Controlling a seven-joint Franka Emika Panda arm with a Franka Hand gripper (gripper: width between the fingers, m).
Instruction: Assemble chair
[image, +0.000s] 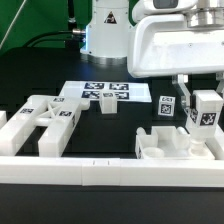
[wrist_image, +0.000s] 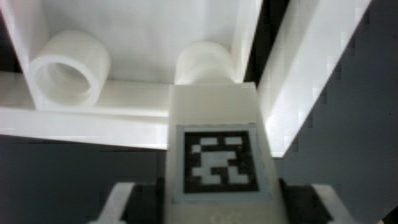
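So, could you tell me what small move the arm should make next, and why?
Probably lower the leg bar slowly toward the seat block. The gripper is shut on the bar, which hangs just above the block; the wrist view shows its end near the block's round openings.

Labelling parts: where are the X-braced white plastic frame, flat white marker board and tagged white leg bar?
X-braced white plastic frame (image: 43, 121), exterior view, its crossing braces.
Flat white marker board (image: 105, 91), exterior view, its printed middle.
Tagged white leg bar (wrist_image: 217, 160), wrist view, its square tag.

White leg bar (image: 206, 101); black-and-white tag (image: 203, 119).
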